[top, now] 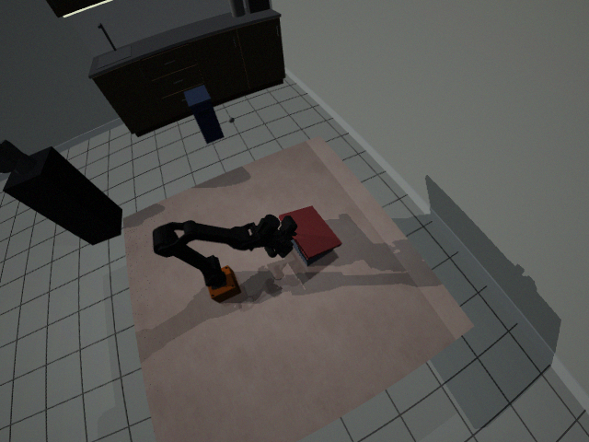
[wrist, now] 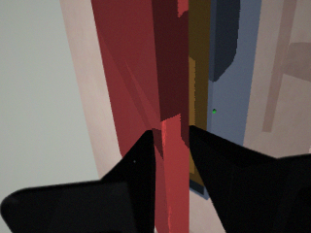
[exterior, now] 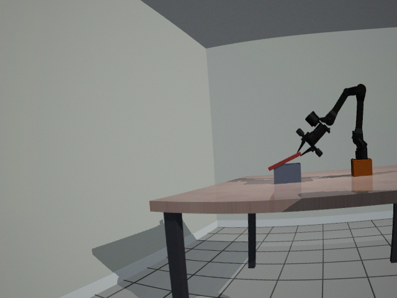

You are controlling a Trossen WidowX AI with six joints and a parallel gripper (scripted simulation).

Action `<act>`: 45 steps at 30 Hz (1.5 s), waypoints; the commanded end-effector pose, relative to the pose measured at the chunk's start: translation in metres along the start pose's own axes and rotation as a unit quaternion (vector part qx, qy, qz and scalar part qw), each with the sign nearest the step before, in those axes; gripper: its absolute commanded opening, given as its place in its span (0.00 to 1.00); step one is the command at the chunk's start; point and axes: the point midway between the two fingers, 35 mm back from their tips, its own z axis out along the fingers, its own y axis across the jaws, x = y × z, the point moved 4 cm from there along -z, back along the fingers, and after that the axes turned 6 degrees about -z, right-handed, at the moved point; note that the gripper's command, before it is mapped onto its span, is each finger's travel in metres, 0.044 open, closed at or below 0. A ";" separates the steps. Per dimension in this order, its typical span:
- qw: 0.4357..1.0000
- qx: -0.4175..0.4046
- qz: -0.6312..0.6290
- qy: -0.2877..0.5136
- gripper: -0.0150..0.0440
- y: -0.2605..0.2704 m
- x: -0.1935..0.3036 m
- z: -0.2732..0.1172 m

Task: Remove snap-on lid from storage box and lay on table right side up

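The red lid [top: 315,233] [exterior: 285,161] [wrist: 128,63] is tilted over the blue-grey storage box [exterior: 287,174] [wrist: 233,107]. Its edge nearer the arm is raised clear of the box rim, and its far side slopes down past the box's far top edge, close to or on that rim. My gripper [exterior: 299,154] [wrist: 169,134] is shut on the raised edge of the lid, one finger on each face. In the wrist view a brownish-yellow strip shows through the gap between lid and box. The box stands upright on the table. In the top view the fingertips are hidden by the gripper body.
The pinkish table [top: 304,347] [exterior: 205,195] carries the arm's orange base [top: 225,285] [exterior: 361,167], a short way from the box on the arm's side. The table's edge lies beyond the box, toward the wall. A blue pedestal [top: 205,116] and a black block [top: 66,200] stand off the table.
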 end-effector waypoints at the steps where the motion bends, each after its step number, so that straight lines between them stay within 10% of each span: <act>1: 1.000 -0.009 -0.001 0.000 0.25 0.012 -0.001 -0.004; 45: 1.000 -0.010 -0.001 0.000 0.25 0.077 -0.008 -0.017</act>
